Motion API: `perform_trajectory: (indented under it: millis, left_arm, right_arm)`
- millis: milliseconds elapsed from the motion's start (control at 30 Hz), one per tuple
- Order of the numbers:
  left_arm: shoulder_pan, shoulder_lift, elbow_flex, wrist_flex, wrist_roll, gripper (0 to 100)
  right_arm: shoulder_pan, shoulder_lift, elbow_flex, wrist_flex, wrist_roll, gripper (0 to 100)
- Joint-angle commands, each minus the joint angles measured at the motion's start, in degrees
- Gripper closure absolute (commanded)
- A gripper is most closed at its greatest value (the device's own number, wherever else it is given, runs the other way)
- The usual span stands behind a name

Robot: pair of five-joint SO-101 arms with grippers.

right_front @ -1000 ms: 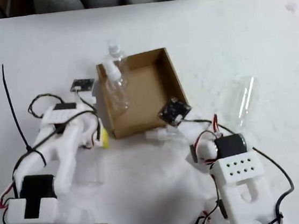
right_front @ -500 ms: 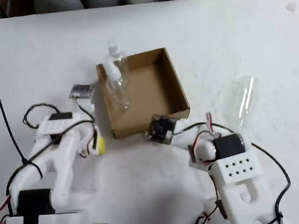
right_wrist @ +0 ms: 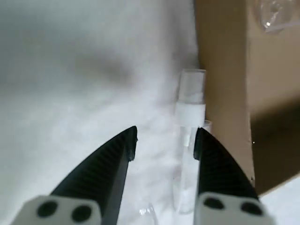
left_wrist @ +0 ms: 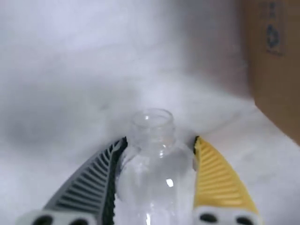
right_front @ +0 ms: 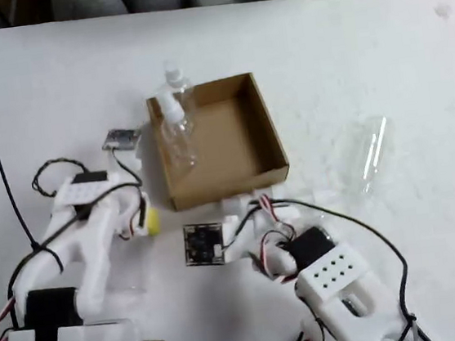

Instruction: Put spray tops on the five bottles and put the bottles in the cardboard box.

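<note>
bottle (left_wrist: 154,173) clear, open neck, clamped between left gripper (left_wrist: 159,140) fingers. right gripper (right_wrist: 166,131) fingers apart, empty, by white spray top (right_wrist: 190,112) beside cardboard box (right_wrist: 225,70); right arm swung left since earlier.

1 bottle (right_front: 176,135), perhaps 2, in the box (right_front: 224,142); a loose bottle (right_front: 365,155) lies right of it.

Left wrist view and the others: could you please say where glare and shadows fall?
Left wrist view: a glint on the open bottle in the left pincer, grey shadow on the table beside it. Right wrist view: dark shadow on part of the cardboard box. High view: a bright streak along the lying bottle.
</note>
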Motion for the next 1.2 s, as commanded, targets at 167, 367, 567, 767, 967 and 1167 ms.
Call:
perform_trajectory:
  millis: [167, 367, 567, 767, 967, 1167]
  left_arm:
    - [-1.80, -2.24, -0.62, -0.44, -0.88, 98]
    - [-1.80, -2.24, -0.70, -0.44, -0.88, 98]
    - [-1.80, -2.24, -0.70, -0.53, -0.88, 98]
    - [-1.80, -2.24, -0.79, -0.62, -0.88, 98]
    - [-1.80, -2.24, -0.79, -0.62, -0.88, 98]
    - [-1.80, -2.24, -0.79, -0.70, -0.88, 98]
  right_arm:
    - [-0.57, 14.55, -6.95, -5.49, 0.70, 83.6]
    - [1.01, 24.92, -14.07, -5.76, 0.70, 83.6]
    - [2.95, 31.60, -15.91, -11.03, 2.64, 83.6]
    - [3.12, 38.11, -15.91, -15.34, 2.99, 83.9]
    - [3.03, 39.87, -15.91, -15.34, 2.99, 92.1]
    - [3.12, 38.29, -17.32, -11.03, 2.37, 98.5]
